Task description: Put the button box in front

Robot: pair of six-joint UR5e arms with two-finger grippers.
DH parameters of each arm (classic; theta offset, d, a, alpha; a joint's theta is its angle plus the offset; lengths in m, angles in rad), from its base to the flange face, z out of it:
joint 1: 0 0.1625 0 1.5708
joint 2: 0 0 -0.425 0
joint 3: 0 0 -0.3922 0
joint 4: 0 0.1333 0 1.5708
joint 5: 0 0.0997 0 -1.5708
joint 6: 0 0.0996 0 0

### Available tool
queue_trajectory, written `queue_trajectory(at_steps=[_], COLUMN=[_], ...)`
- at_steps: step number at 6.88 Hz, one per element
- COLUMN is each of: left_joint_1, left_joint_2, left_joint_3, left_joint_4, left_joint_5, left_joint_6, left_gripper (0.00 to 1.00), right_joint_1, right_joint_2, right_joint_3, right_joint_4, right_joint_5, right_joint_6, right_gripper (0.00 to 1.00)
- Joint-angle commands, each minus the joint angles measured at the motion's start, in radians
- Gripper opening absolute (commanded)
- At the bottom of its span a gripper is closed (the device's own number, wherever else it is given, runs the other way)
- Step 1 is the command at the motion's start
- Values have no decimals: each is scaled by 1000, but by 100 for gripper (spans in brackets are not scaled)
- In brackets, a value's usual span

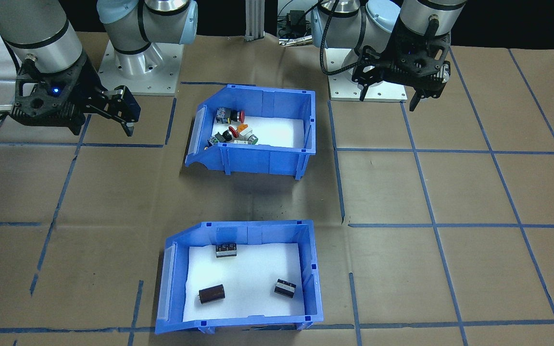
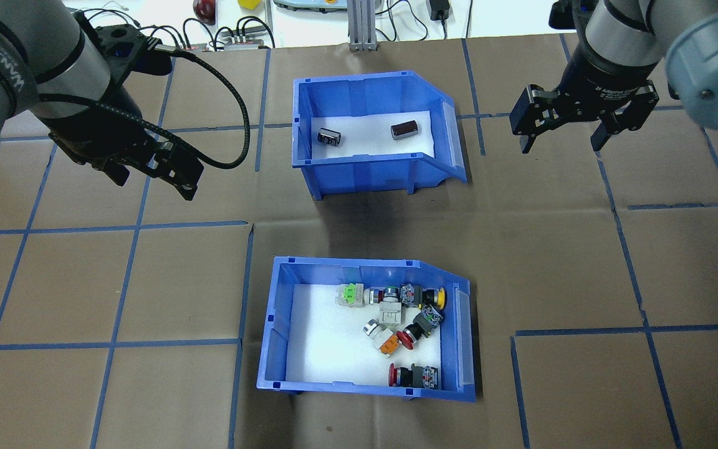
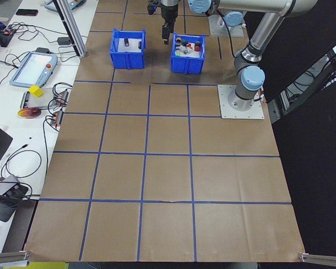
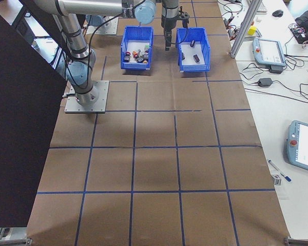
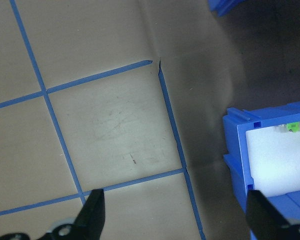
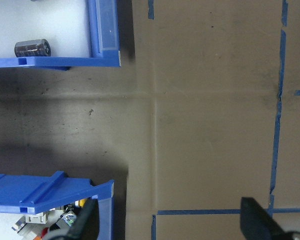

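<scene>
The button box [image 2: 368, 327] sits on the table on the robot's side of the bin of dark cylinders [image 2: 371, 134]. Left gripper [image 2: 153, 171] and right gripper [image 2: 563, 134] hover beside the two bins, jaws spread, empty.

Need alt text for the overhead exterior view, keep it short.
Two blue bins sit on a brown table marked with blue tape lines: the button box, with coloured push-buttons, nearer the robot, and the bin of dark cylinders farther away. The left gripper and right gripper hover open to either side of the two bins, holding nothing.
</scene>
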Motion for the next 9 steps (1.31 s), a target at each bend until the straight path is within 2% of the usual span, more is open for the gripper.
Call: queue_trajectory(at_steps=[1, 4, 5, 6, 8, 9], left_joint_1=[0, 2, 3, 18, 20, 18], left_joint_2=[0, -6, -17, -26, -6, -6], left_joint_3=[0, 3, 1, -2, -21, -26], left_joint_4=[0, 3, -3, -8, -13, -25], left_joint_5=[0, 2, 9, 20, 6, 9], left_joint_6=[2, 24, 26, -79, -268, -306], left_gripper=[99, 99, 99, 99, 100, 100], right_joint_1=[1, 1, 1, 3, 20, 56], right_joint_2=[-4, 9, 13, 25, 84, 128], right_joint_3=[5, -1, -7, -9, -27, -68], right_joint_4=[0, 0, 0, -4, -78, -83], right_joint_5=[0, 1, -23, -26, -10, -11], right_joint_6=[1, -31, -79, -103, -129, -266], right_gripper=[100, 100, 100, 100, 100, 100])
